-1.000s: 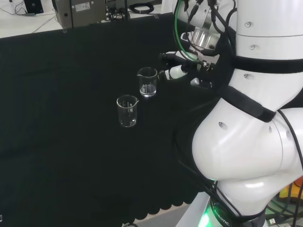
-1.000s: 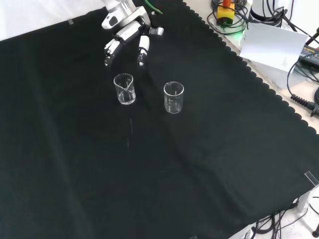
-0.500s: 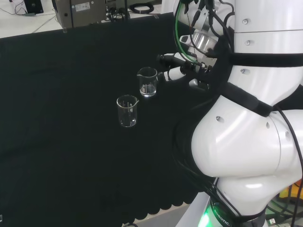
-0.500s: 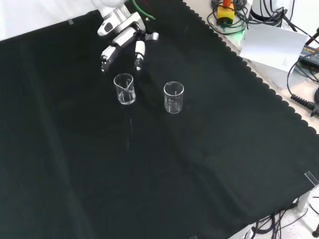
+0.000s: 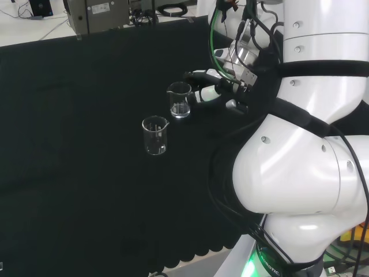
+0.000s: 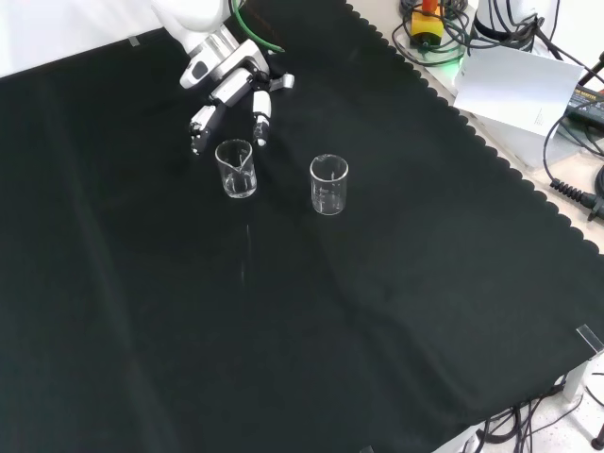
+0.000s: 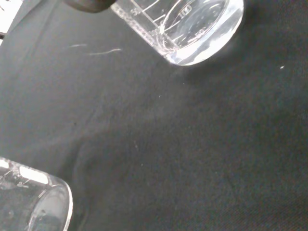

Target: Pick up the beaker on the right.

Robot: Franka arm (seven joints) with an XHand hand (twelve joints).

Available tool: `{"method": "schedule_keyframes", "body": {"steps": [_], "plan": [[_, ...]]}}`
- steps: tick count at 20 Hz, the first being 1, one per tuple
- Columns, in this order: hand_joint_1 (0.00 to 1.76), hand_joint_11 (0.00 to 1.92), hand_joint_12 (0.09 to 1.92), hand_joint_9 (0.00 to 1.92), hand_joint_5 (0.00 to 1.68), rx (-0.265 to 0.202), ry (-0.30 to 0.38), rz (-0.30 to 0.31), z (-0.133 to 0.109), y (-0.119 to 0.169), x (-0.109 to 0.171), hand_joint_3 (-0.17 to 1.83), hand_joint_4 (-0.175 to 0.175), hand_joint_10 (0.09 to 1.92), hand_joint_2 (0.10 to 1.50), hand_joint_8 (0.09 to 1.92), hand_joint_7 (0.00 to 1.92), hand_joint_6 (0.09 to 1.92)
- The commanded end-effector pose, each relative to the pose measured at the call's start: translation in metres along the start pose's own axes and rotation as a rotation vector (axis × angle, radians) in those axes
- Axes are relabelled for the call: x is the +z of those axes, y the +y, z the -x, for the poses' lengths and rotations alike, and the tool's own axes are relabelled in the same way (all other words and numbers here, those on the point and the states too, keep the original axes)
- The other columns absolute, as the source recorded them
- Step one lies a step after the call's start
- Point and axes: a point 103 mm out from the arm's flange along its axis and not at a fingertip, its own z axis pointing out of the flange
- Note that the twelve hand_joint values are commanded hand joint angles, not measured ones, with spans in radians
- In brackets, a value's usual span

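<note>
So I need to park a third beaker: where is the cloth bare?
In the front view, everything below the two beakers is bare cloth, as is its left side. It is crowded above the left beaker, where the hand hovers.

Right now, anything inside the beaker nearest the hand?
A little clear liquid inside the near beaker: a shallow layer shows at its bottom. The hand hovers just behind it, fingers spread, not touching.

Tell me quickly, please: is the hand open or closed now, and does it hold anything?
Hand: open, fingers spread just behind the beaker, holding nothing.
</note>
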Motion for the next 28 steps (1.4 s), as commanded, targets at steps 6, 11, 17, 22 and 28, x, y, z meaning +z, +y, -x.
{"method": "schedule_keyframes", "body": {"steps": [6, 11, 17, 22, 28], "plan": [[0.83, 0.0, 1.18, 0.14, 0.13, -0.057, -0.013, 0.049, -0.005, 0.007, 0.013, -0.17, 0.024, 0.59, 0.86, 0.51, 0.01, 0.09], [0.82, 0.0, 1.18, 0.16, 0.14, -0.082, -0.01, 0.056, -0.012, 0.012, 0.016, -0.17, 0.025, 0.6, 0.84, 0.52, 0.03, 0.09], [0.83, 0.0, 1.18, 0.19, 0.2, -0.092, 0.0, 0.059, -0.016, 0.017, 0.02, -0.17, 0.021, 0.6, 0.83, 0.54, 0.08, 0.09], [0.84, 0.0, 1.19, 0.2, 0.22, -0.09, 0.02, 0.071, -0.014, 0.02, 0.026, -0.17, 0.019, 0.6, 0.83, 0.55, 0.1, 0.09], [0.88, 0.0, 1.25, 0.27, 0.3, -0.087, 0.065, 0.115, -0.013, 0.024, 0.028, -0.17, 0.015, 0.61, 0.84, 0.59, 0.17, 0.09]]}}
